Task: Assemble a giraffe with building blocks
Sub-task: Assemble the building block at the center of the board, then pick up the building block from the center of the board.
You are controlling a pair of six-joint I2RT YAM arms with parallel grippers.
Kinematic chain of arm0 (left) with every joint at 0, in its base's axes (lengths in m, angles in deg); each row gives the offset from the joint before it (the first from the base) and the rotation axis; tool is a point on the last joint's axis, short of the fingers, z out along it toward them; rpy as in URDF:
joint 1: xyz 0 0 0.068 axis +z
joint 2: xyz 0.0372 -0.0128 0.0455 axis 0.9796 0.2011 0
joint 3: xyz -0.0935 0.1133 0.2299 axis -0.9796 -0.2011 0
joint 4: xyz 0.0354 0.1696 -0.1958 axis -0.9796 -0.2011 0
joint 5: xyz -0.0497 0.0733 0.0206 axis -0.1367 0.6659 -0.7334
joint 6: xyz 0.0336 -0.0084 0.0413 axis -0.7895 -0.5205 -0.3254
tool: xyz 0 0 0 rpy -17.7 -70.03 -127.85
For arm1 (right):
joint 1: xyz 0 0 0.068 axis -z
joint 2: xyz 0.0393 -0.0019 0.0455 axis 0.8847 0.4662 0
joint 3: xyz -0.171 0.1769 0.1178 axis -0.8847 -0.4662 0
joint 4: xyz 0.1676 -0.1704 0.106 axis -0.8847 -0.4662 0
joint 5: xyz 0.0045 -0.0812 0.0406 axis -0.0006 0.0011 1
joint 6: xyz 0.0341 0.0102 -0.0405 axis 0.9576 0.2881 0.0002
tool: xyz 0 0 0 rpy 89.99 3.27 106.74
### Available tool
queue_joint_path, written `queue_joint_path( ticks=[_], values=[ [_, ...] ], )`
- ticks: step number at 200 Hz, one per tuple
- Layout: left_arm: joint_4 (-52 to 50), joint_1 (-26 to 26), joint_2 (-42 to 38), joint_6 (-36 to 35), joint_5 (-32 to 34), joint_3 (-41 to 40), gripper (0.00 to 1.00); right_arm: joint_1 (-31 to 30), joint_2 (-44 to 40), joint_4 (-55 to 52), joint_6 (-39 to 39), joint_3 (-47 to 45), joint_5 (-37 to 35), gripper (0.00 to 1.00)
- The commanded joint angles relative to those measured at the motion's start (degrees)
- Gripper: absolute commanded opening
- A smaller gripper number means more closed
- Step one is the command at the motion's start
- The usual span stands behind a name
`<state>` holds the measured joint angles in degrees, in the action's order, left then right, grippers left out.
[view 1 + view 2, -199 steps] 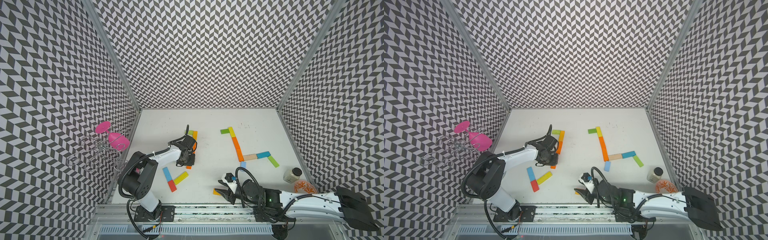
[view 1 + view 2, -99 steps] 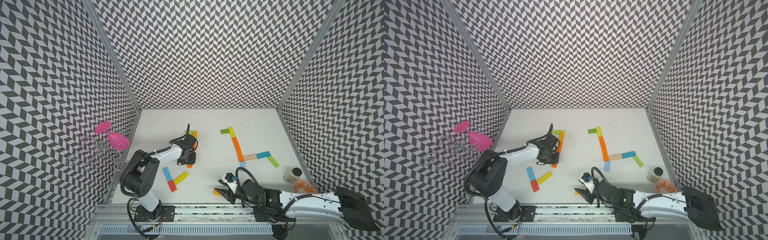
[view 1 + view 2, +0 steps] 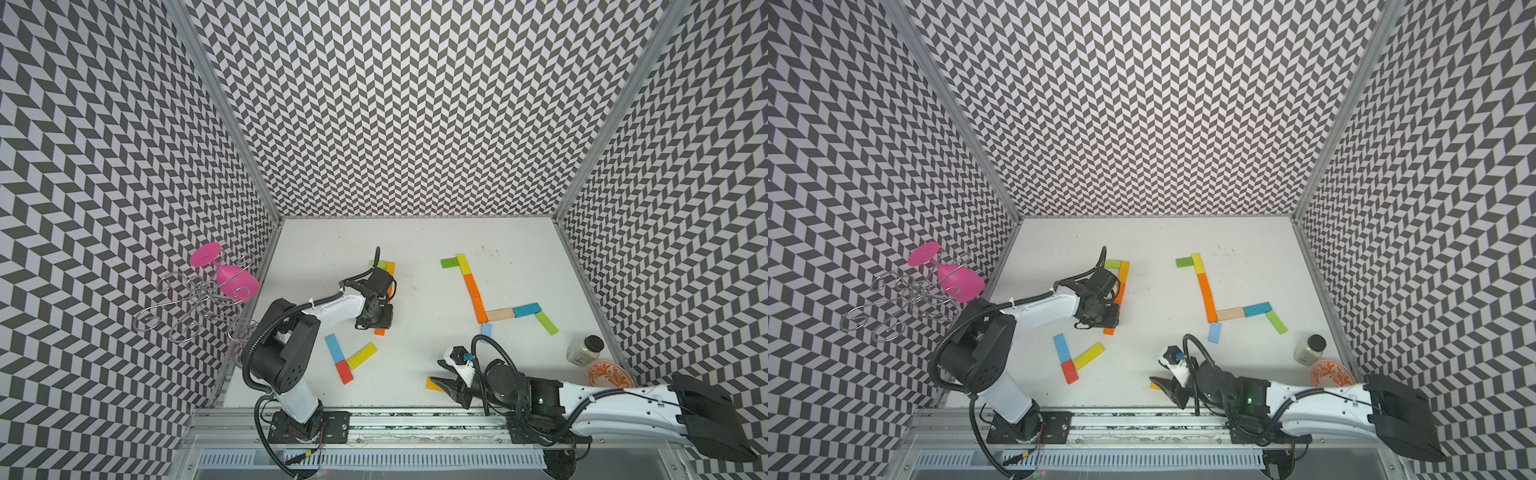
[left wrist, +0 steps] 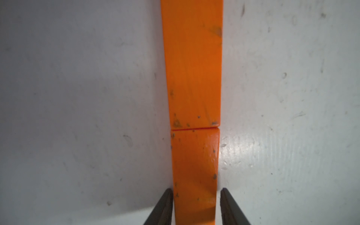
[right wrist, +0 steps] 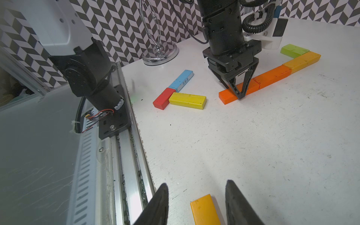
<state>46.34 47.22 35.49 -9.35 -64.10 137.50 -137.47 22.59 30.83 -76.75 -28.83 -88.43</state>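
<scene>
Left gripper stands tip-down over an orange block, its jaws straddling the block with a sliver of table showing on each side: released, clamping nothing. That block lies flat, butted end to end against a second orange block; in a top view the row goes on to a yellow block and a green block, running toward the far edge in the table's left half. Right gripper hovers at the front edge, jaws apart, with an amber block lying loose below them, untouched. A blue block, a red block and a long yellow block lie together near the front-left corner. A block figure lies flat in the right half; a jar and a plate stand by the right edge near the front
</scene>
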Motion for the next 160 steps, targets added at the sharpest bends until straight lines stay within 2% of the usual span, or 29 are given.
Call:
queue_joint_path(
  ticks=[1, 48, 93, 108, 125, 143, 160],
  values=[
    [-0.3, -0.5, 0.0, 0.0, -0.1, 1.2, 0.47, -0.3, -0.5, 4.1, -0.3, -0.5, -0.7, 0.46],
    [-2.4, -1.2, -3.0, 0.2, 0.1, 2.7, 0.62, -0.3, 0.7, 4.3, -0.4, 0.2, -0.5, 0.46],
    [-9.6, -1.4, -14.1, -0.3, 3.9, 8.1, 0.75, -0.3, 1.7, 2.5, -4.9, 3.1, -0.4, 0.46],
    [-12.3, -1.1, -18.8, -0.5, 6.2, 10.9, 0.8, -0.3, 3.0, 3.6, -10.0, 3.5, 0.4, 0.48],
    [-14.4, 0.0, -24.1, -0.6, 8.1, 14.0, 0.82, -0.3, 6.8, 3.0, -18.6, 8.9, 3.1, 0.48],
    [-14.9, 1.5, -29.6, -0.6, 9.4, 16.0, 0.82, -0.2, 14.7, -0.7, -29.6, 15.8, 6.9, 0.5],
    [-14.2, 3.2, -34.7, -0.6, 10.1, 16.7, 0.83, 0.0, 24.3, -9.4, -39.3, 25.0, 9.6, 0.51]
  ],
)
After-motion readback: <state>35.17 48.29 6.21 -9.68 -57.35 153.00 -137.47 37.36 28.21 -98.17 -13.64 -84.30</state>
